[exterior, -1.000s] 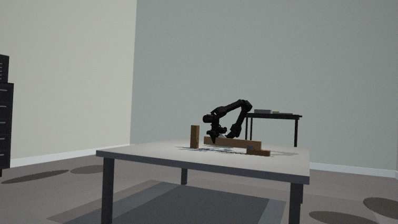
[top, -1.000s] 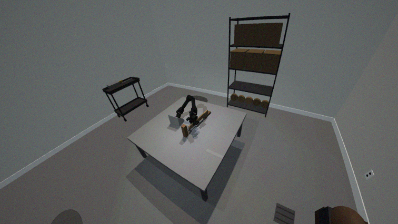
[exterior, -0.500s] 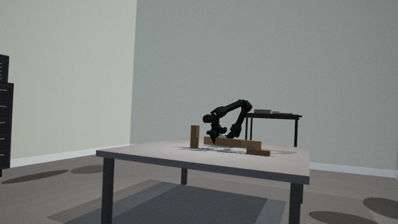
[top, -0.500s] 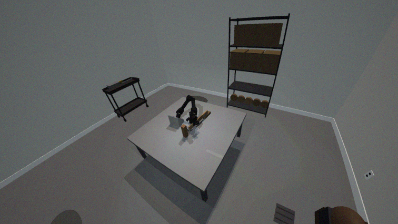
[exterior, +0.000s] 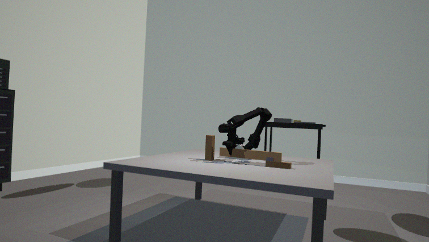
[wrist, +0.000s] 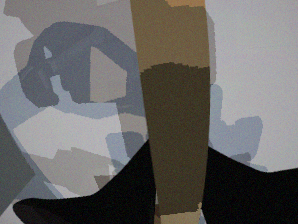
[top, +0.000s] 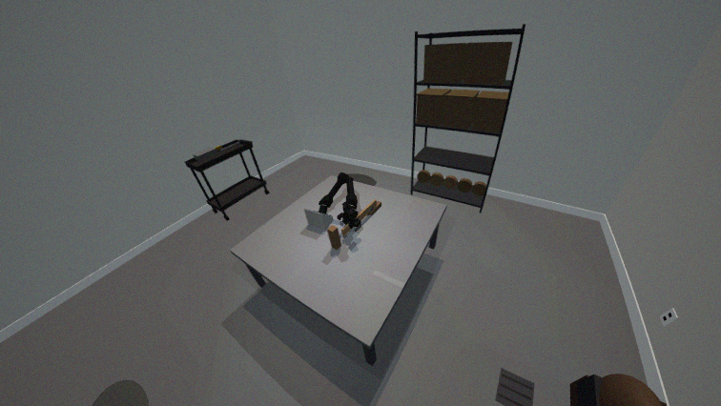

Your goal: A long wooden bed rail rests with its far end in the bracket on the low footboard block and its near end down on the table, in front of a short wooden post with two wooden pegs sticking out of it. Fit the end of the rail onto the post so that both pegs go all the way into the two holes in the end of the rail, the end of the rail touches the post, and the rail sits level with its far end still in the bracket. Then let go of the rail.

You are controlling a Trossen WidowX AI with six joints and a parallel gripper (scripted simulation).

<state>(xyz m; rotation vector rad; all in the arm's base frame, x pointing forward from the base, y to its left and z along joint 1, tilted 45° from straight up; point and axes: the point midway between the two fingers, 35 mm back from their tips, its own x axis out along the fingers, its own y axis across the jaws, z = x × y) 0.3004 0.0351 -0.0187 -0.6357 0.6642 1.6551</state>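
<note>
Top view. Tabletop (top: 322, 290) mid-frame, black arm (top: 342, 177) (exterior: 264, 113) at its upper part. Rail (top: 367, 212) (exterior: 261, 155) (wrist: 176, 120) runs from the footboard block (top: 378, 204) (exterior: 278, 165), right of the arm, down-left towards the post (top: 334, 237) (exterior: 209, 147). Pincer (top: 351, 221) (exterior: 230, 152) (wrist: 168, 141) over the rail's near part. Rail end looks close to the post; pegs not made out.

Exterior view. Post upright, centre of frame; rail to its right, a gap between them, so not seated. Near end appears raised off the tabletop, rail close to level. Far end at the block, right of centre; cannot tell how deep in the bracket. Risk: pushing left for the post could draw that end out, if the bracket holds it only shallowly. A small height or sideways error would put pegs against wood instead of in the holes.

Wrist view. Pincer closed on the rail, a black finger each side, lower middle of frame. Rail runs up the centre, leaning slightly. Peg resistance might make it slip or pivot in the grip. Letting go short of the pegs would probably drop the near end.
</note>
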